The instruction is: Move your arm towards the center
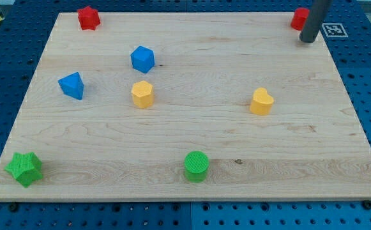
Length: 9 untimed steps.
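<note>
At top right, my tip [308, 40], dark rod-end

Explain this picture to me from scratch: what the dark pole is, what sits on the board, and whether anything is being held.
One camera looks down at a wooden board. The dark pole is a robot arm's rod; my tip rests at the view's top right, just beside a red block it partly hides. It has no hand, so nothing is held; it only pushes. Also on the board: a red star, two blue blocks, two yellow blocks, a green star, a green cylinder.
</note>
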Each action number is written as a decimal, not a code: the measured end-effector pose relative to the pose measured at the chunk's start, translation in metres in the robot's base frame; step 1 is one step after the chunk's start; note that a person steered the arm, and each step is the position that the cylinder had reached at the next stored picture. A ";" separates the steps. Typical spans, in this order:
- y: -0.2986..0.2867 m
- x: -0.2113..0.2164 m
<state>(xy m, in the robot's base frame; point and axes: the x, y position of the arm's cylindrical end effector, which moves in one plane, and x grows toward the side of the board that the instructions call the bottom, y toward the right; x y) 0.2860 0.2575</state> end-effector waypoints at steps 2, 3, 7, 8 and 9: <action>-0.001 0.000; -0.020 0.000; -0.106 0.017; -0.145 0.026; -0.189 0.028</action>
<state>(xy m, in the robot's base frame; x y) 0.3139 0.0688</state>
